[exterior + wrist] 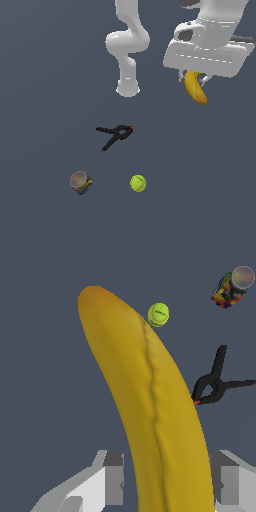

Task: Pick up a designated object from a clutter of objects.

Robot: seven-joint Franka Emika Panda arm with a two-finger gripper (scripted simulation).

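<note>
The yellow banana (pixel 196 89) hangs under the white hand at the exterior view's upper right, lifted off the floor. My gripper (pixel 194 76) is shut on the banana's upper end, which the hand hides. In the wrist view the banana (pixel 150 406) fills the middle, running between the two grey fingers (pixel 114 476), with my gripper (pixel 167 478) shut on it. The rest of the clutter lies below: a black spring clamp (pixel 115 134) with a red tip, a yellow-green tennis ball (pixel 138 183) and a short can (pixel 81 182) with a colourful label.
The arm's white base (pixel 128 87) stands behind the clamp. In the wrist view the clamp (pixel 215 381), tennis ball (pixel 158 314) and can (pixel 232 287) lie far beneath the banana on the dark grey floor (pixel 45 100).
</note>
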